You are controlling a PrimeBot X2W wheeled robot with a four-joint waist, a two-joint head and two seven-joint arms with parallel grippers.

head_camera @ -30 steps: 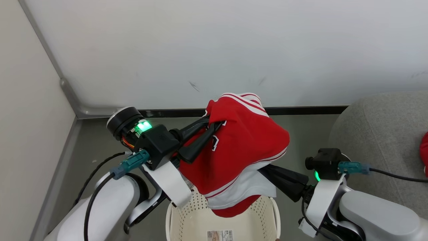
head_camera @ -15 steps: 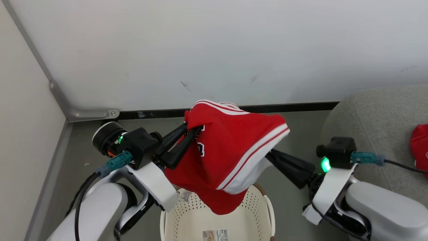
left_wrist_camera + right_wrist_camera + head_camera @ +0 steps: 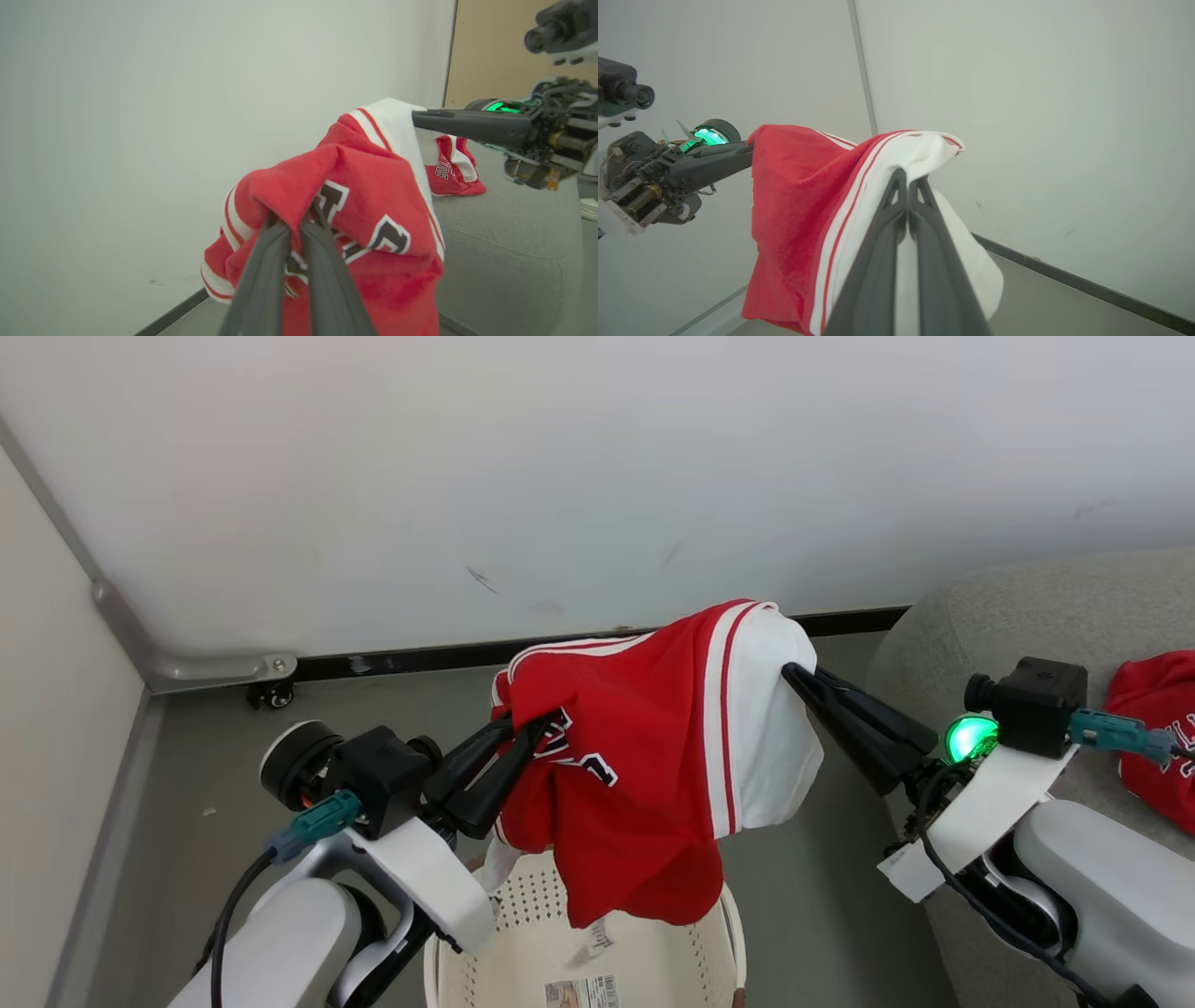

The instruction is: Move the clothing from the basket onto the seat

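Grey floor (image 3: pixel 187 784) | basket (image 3: pixel 530 896): paper label (image 3: pixel 583 992) inside | red garment (image 3: pixel 644 775) clamped above

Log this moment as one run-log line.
stage: transfer | left gripper: shut on red garment | right gripper: shut on its white-trimmed edge | garment: hangs over basket | second garment: on seat

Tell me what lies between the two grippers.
A red garment spans the gap in the head view, its ends pinched by the left gripper and right gripper, hanging above the basket.
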